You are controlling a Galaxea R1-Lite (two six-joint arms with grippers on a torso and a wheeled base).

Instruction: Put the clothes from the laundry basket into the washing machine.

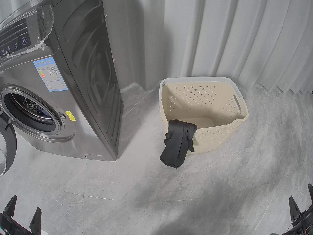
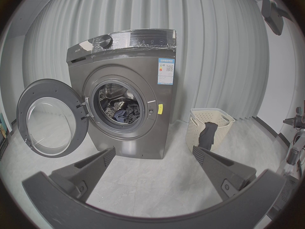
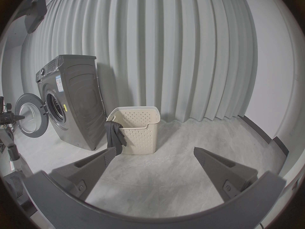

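Note:
A cream laundry basket stands on the floor to the right of the grey washing machine. A dark grey garment hangs over the basket's near left rim, its end touching the floor. The machine's round door is swung open, and dark clothes lie inside the drum. My left gripper is low at the near left, open and holding nothing. My right gripper is low at the near right, open and holding nothing. Both are well short of the basket and garment.
Pleated white curtains run behind the machine and basket. Grey tiled floor stretches between the grippers and the basket. The open door juts out at the far left.

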